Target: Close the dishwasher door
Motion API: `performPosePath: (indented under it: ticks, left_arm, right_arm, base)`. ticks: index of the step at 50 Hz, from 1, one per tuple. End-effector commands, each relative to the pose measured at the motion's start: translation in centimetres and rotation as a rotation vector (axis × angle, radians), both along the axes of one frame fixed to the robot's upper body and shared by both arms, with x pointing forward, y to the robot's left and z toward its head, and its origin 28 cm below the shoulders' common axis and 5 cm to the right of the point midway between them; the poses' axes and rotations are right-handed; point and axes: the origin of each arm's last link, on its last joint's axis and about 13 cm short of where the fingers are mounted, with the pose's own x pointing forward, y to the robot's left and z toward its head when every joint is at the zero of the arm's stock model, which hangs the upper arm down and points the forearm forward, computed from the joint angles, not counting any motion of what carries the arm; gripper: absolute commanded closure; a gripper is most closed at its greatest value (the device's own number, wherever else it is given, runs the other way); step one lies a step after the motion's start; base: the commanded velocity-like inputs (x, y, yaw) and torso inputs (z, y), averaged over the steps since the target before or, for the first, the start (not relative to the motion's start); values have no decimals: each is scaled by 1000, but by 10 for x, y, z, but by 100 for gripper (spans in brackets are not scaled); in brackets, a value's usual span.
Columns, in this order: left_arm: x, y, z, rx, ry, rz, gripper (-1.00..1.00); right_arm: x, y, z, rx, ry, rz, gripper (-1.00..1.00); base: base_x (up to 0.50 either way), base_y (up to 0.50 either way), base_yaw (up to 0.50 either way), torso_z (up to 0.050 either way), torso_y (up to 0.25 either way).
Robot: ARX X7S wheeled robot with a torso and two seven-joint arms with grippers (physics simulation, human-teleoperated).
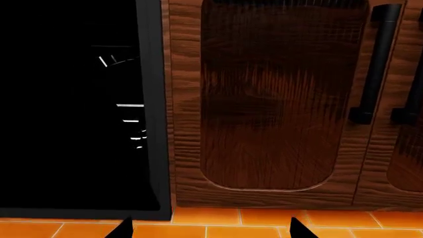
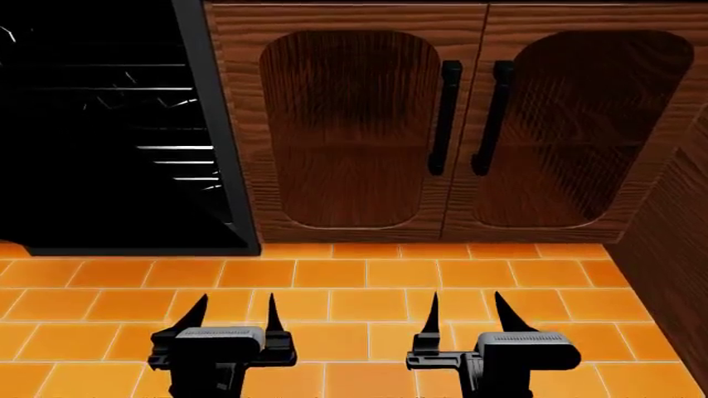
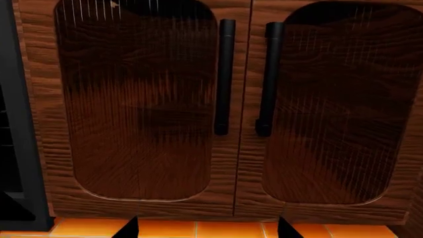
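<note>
The dishwasher (image 2: 99, 124) stands open at far left, racks showing in its black cavity; its door cannot be made out. Left end effector (image 2: 237, 302) and right end effector (image 2: 466, 300) hover over the floor (image 2: 354, 274), fingers apart, facing the cabinets (image 2: 343, 133).

Dim, flat render light, sharp throughout — no blur or edge distortion. The orange floor tiles (image 2: 366, 298) ahead of the left gripper (image 2: 235, 311) are brightest. The dishwasher opening (image 2: 99, 124) beyond it is near-black, only thin white rack glints showing — the cabinet doors (image 2: 348, 128) carry faint streaky sheen
</note>
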Motion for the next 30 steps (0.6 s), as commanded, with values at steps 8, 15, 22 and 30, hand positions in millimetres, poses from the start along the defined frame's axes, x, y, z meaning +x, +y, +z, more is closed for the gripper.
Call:
performPosePath:
  ticks: [8,15,22,30]
  left_arm:
    - [0,0,1,4,-3,3,-100]
    - [-1,-1,1,7,-3,1,-100]
    - [-1,-1,0,10,-2,-2,-100]
    - [0,-1,0,16,2,-9,-100]
  right_arm:
    - [0,0,1,0,-2,1,-100]
    - [-1,-1,0,3,-3,2,-100]
    - [-1,-1,0,4,-4,3,-100]
    - [0,-1,0,4,-4,4,-100]
  base:
    - [0,0,0,-50,28]
    - [0,0,0,-50,26]
    - [0,0,0,-50,27]
    - [0,0,0,-50,28]
